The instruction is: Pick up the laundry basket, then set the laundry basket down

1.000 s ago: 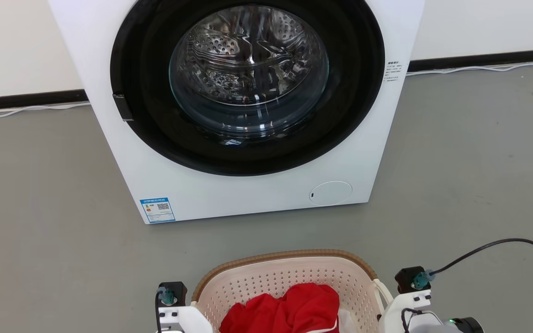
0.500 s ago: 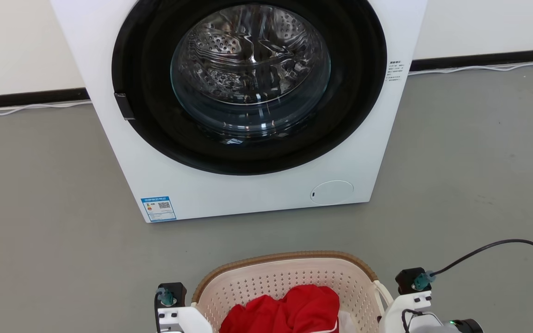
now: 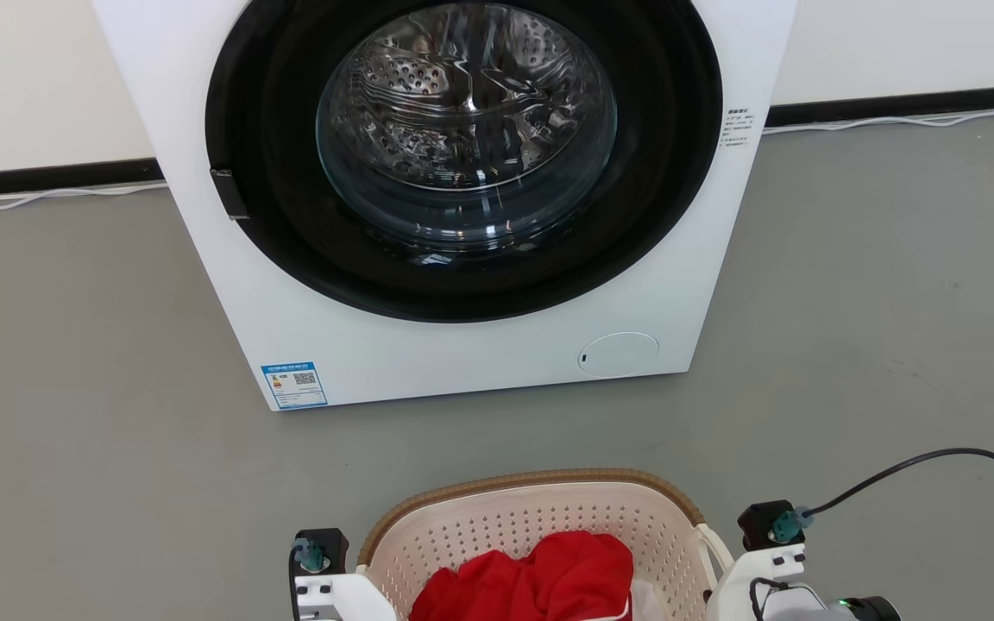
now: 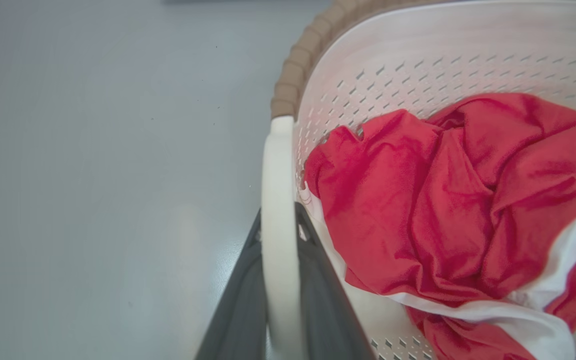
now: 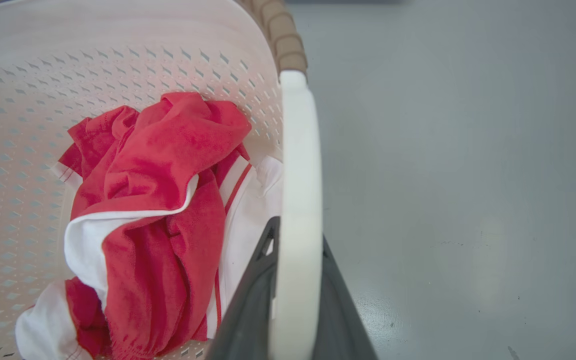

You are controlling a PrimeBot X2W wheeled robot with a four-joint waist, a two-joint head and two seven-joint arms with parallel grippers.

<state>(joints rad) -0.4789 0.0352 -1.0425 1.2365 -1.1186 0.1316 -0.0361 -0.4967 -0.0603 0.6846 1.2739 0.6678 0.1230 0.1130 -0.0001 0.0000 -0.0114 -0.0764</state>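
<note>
Here, left pincer [image 4: 279, 222] and right pincer [image 5: 295, 232] grip the laundry basket [image 3: 531, 477].

Wht washer [image 3: 428, 354], red cloth [image 3: 540, 578], flr [image 3: 74, 388]

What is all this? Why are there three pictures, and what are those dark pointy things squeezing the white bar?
It is a robot with two arms; each picture comes from one of its cameras. The head camera looks down at a white front-loading washing machine on the grey floor. Nearer the robot is a cream plastic laundry basket with holes and a brown woven-look rim, holding crumpled red and white clothes. The other two pictures come from cameras on its wrists. The dark things are its fingers: the left gripper pinches the basket's white left handle, and the right gripper pinches the white right handle.
</note>
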